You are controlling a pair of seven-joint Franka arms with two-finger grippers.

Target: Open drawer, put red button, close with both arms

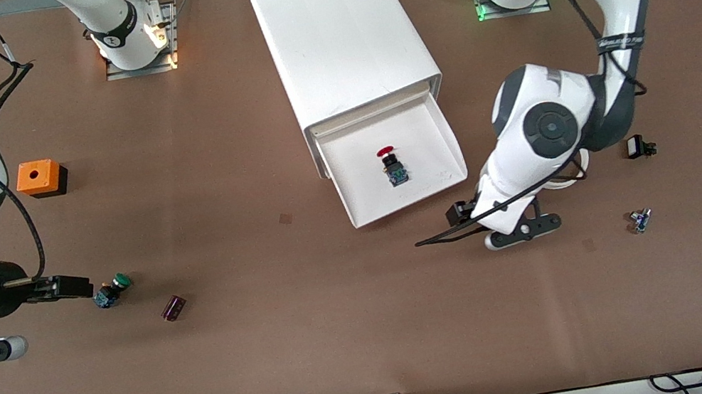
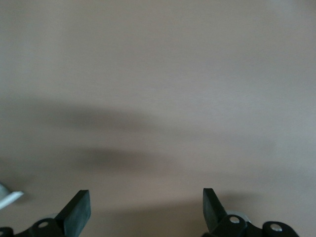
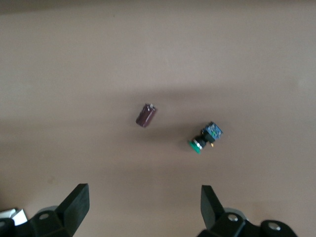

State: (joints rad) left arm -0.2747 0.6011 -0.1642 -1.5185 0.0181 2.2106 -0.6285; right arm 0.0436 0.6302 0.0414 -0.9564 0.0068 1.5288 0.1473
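The white cabinet [image 1: 340, 33] stands mid-table with its top drawer [image 1: 410, 204] pulled out toward the front camera. The red button [image 1: 393, 166] lies on its side in the drawer, red cap toward the cabinet. My left gripper [image 1: 460, 212] [image 2: 146, 192] hangs open and empty well above bare table, beside the drawer's front corner at the left arm's end. My right gripper [image 1: 74, 285] [image 3: 144, 188] is open and empty at the right arm's end of the table, high up and well away from a green-capped button [image 1: 113, 290] [image 3: 205, 138].
An orange cube [image 1: 38, 178] sits toward the right arm's end. A small purple part [image 1: 173, 307] [image 3: 146, 115] lies beside the green button. A small black part [image 1: 637, 147] and a small blue part [image 1: 640, 220] lie toward the left arm's end.
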